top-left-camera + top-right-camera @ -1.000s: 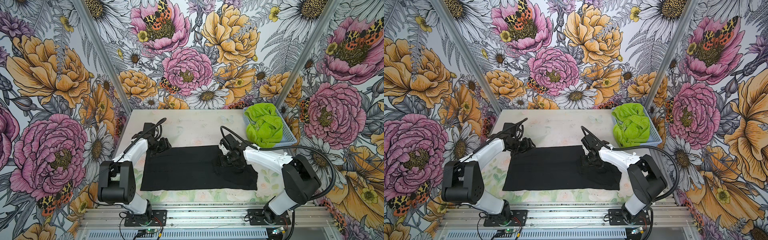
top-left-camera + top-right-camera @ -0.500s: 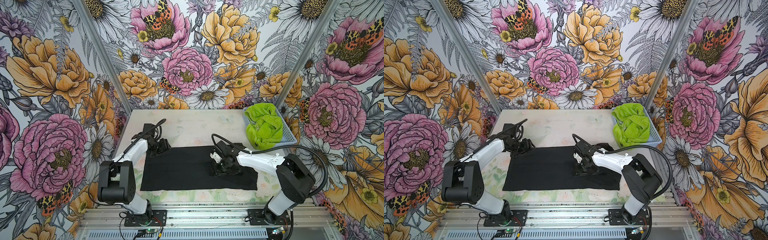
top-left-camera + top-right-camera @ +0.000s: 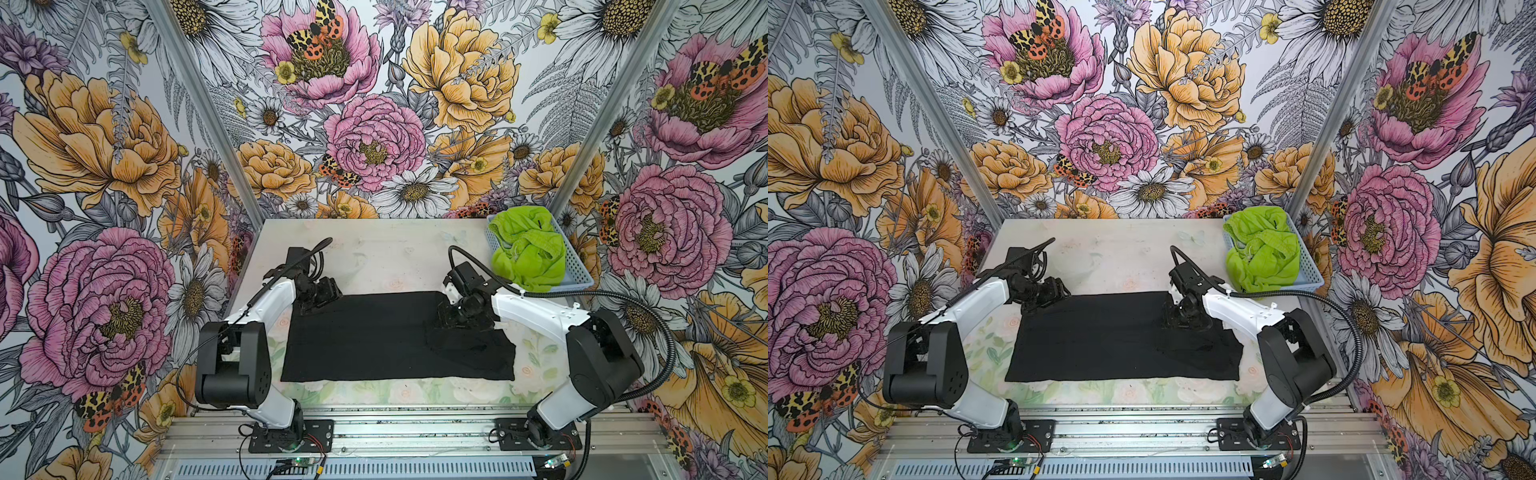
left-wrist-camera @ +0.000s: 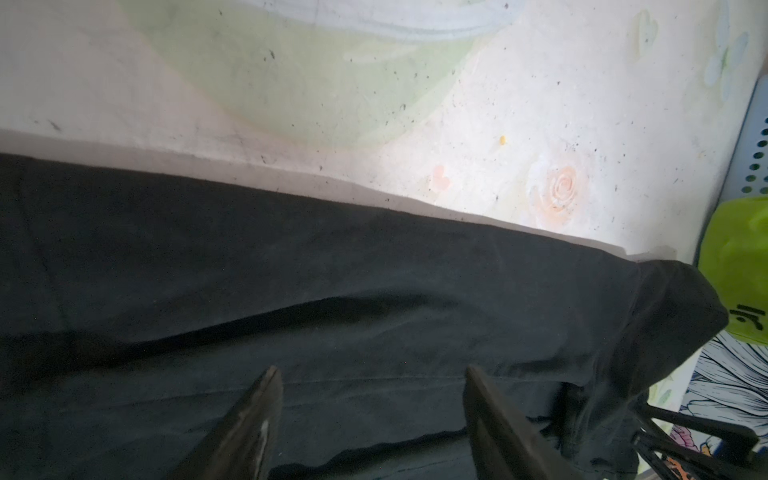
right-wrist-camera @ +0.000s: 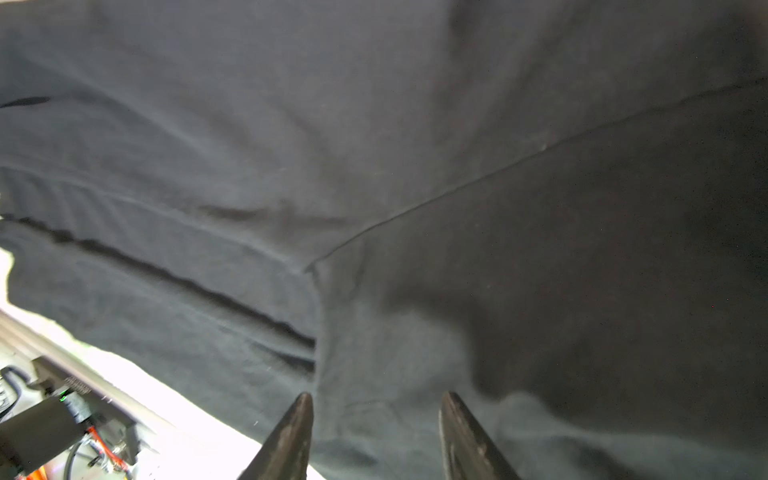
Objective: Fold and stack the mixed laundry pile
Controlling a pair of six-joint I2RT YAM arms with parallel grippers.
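You're poising left gripper (image 4: 372, 374) and right gripper (image 5: 376, 397), both gaping empty, over a probably limp black cloth T-shirt (image 3: 374, 336); pinch edges beneath.

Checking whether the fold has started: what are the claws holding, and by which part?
Nothing is held. Both claws stand open over the black shirt: the left claw at its far left corner, the right claw near its right end.

My right gripper (image 3: 453, 326), out nearer the middle of the black T-shirt (image 3: 365, 336) half a second back, has drawn back toward its right end.
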